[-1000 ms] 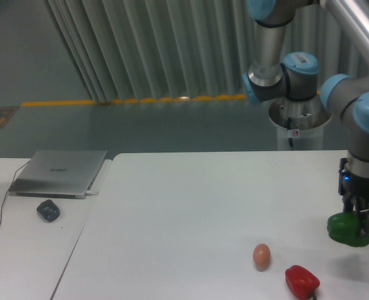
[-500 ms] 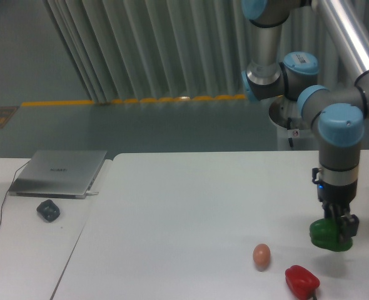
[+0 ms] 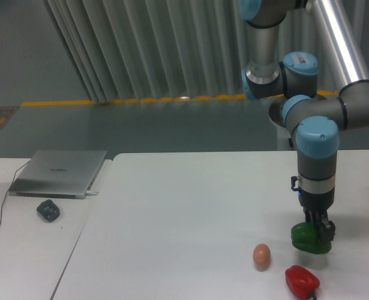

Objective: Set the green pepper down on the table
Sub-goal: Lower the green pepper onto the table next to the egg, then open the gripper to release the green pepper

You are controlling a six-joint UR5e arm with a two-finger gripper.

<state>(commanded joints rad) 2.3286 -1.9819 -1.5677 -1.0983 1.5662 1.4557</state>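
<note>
No writing is showing clearly enough to read. The gripper (image 3: 319, 232) is pinching the green pepper (image 3: 306, 238), glossy and lobed, low over the table (image 3: 184, 206) toward its right edge, near the egg (image 3: 261, 255) and red pepper (image 3: 301, 281).

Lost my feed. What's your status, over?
Gripper shut on green pepper, low over table. Egg and red pepper close by.
</note>
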